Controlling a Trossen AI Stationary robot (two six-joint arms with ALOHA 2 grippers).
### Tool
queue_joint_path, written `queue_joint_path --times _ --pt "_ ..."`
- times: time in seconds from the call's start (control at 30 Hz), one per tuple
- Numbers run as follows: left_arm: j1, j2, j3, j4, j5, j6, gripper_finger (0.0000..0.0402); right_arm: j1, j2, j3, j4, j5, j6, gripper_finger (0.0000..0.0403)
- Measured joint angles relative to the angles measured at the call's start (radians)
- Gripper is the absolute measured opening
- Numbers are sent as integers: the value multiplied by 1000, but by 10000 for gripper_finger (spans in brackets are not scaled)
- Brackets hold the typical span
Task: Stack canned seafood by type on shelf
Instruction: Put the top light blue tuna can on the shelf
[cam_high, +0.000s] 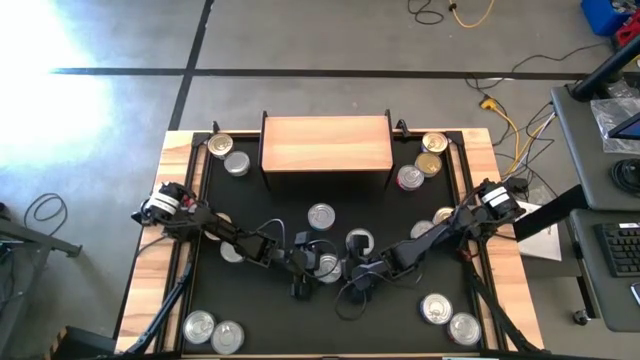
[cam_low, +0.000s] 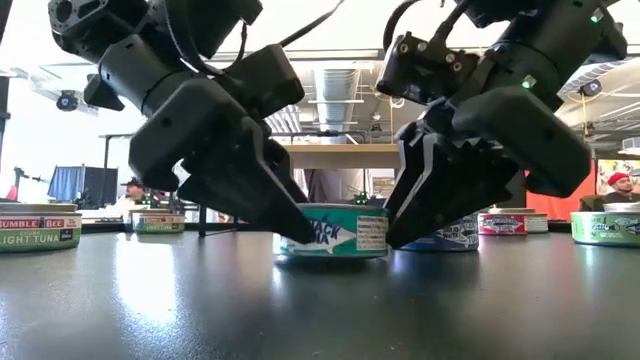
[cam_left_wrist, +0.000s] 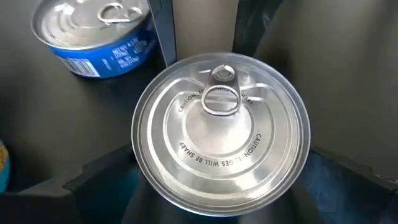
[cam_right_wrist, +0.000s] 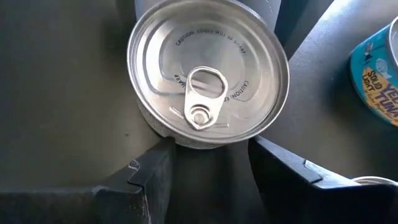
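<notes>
Crowding one short round silver-lidded tin with a green label at table centre, my left gripper and right gripper both straddle it, fingers spread. Closing together risks collision; the light-wood shelf stands bare, well apart.

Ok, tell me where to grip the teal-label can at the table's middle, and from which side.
Grip the teal-label can by its short curved side wall, fingers on opposite sides, coming down from above. It stands upright with the flat lid up, and a blue-label can sits close behind, so a level approach looks crowded.
</notes>
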Motion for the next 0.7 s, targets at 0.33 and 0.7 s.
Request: queue_joint_path --times 0.33,0.7 --pt "-3 0 0 3 -9 -26 399 -21 0 0 14 -1 -38 194" --pt "-5 57 -3 111 -30 -11 399 -22 0 -1 0 7 -39 194"
